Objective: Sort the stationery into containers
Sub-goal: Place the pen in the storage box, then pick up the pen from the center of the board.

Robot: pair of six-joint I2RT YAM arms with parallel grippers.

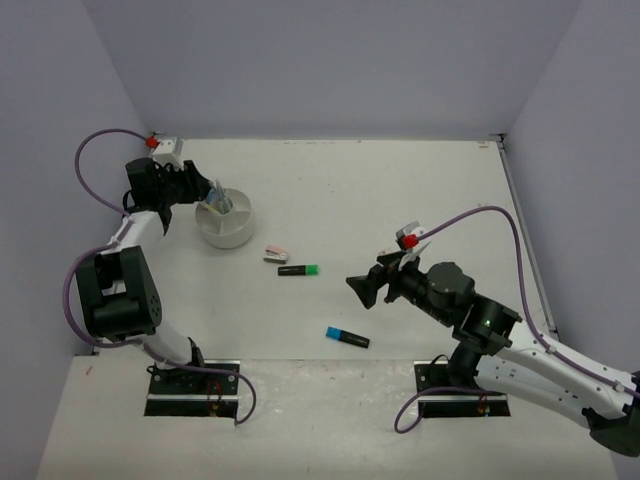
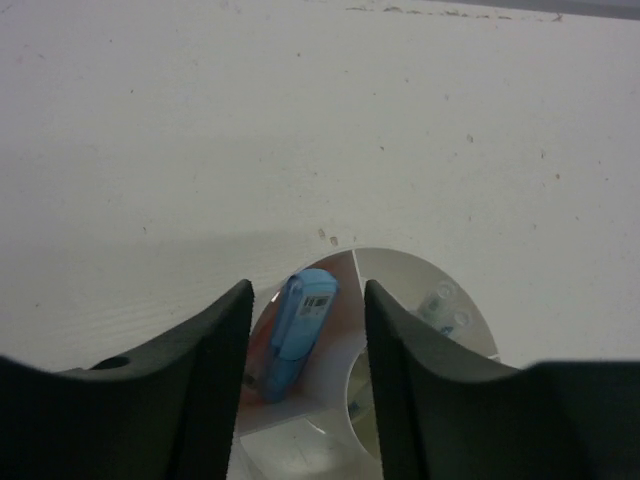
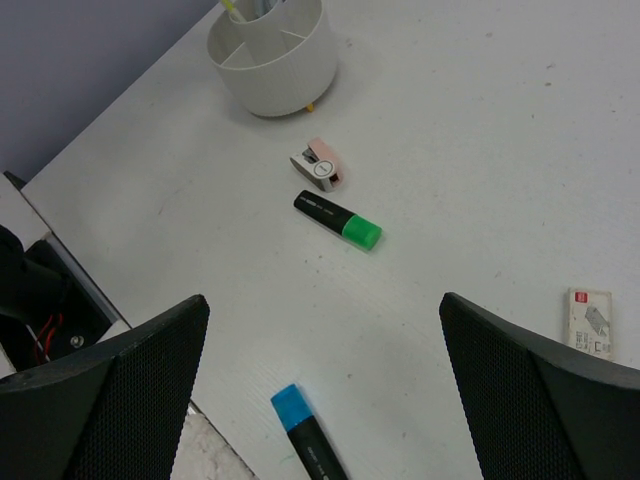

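Observation:
A round white container point(image 1: 232, 235) with inner dividers stands at the far left. My left gripper point(image 1: 212, 197) hangs over it, jaws open. In the left wrist view, a pastel blue marker point(image 2: 300, 330) leans inside one compartment of the container point(image 2: 398, 262), below the gap of the left gripper point(image 2: 307, 287) and touching neither finger. A pale mint item point(image 2: 441, 305) lies in another compartment. On the table lie a green-ended highlighter point(image 1: 298, 270) point(image 3: 338, 220), a blue-ended highlighter point(image 1: 347, 337) point(image 3: 305, 435) and a small pink item point(image 1: 276, 254) point(image 3: 320, 163). My right gripper point(image 1: 362, 285) point(image 3: 322, 300) hovers wide open, holding nothing.
A small white flat packet point(image 3: 590, 322) lies on the table to the right of the right gripper. A yellow pen tip point(image 3: 232, 8) sticks out of the container point(image 3: 275, 55). Grey walls close the table at the back and both sides.

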